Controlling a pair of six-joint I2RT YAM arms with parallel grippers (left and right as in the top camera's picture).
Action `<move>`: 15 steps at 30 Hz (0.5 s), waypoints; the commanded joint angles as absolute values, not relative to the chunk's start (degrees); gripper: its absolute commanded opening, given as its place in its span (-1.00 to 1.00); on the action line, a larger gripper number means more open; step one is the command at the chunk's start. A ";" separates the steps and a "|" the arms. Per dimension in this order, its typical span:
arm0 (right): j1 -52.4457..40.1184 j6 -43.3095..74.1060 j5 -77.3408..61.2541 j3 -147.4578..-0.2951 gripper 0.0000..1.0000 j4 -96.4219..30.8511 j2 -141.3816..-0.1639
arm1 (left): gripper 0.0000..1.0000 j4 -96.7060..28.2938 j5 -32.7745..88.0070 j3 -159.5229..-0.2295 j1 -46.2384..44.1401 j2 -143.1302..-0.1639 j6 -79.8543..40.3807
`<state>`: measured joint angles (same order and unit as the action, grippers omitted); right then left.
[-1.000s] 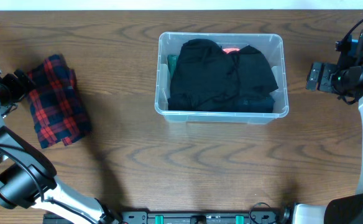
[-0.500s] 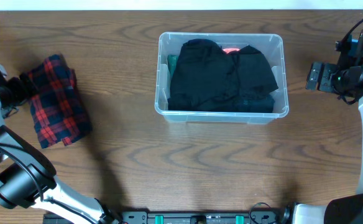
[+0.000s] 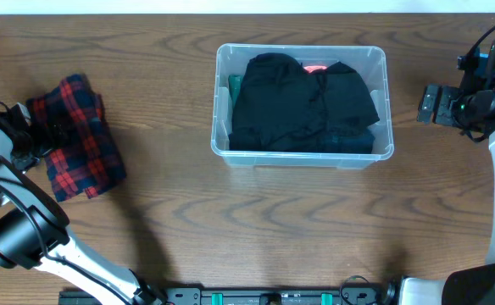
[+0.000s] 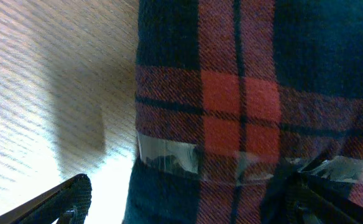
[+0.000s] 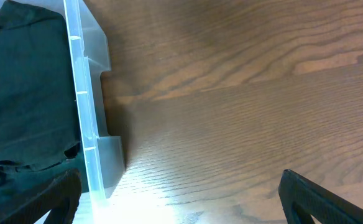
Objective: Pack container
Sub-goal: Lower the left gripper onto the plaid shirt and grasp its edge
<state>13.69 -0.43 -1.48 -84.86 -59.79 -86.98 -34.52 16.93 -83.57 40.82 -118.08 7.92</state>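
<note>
Black clothing (image 3: pixel 303 106) fills container (image 3: pixel 389 102); plaid cloth (image 3: pixel 78 140) well apart.

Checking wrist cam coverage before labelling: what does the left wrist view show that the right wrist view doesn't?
Left wrist only: the folded red-and-navy plaid cloth, close up, filling most of the frame. Right wrist only: an end wall of the clear plastic rectangular container, with black clothing inside. Both: the brown wood-grain table, and that arm's own open jaws at the bottom edge, left gripper and right gripper.
</note>
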 commanded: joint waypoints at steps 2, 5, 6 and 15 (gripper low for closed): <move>14.02 0.19 -1.32 -85.01 0.98 -59.83 -87.02 | 0.96 -34.79 15.84 -83.02 41.06 -123.42 9.43; 14.02 0.19 -1.32 -85.01 0.98 -59.83 -87.02 | 0.96 -34.87 15.88 -83.02 41.06 -125.19 9.41; 14.02 0.19 -1.32 -85.01 0.99 -59.83 -87.02 | 0.98 -35.00 15.88 -83.02 41.06 -125.51 9.43; 14.02 0.19 -1.32 -85.01 0.98 -59.83 -87.02 | 0.72 -35.66 15.88 -82.67 41.06 -126.04 9.43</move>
<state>13.69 -0.43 -1.45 -84.86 -59.79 -86.98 -34.89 21.47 -84.86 41.60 -120.75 7.97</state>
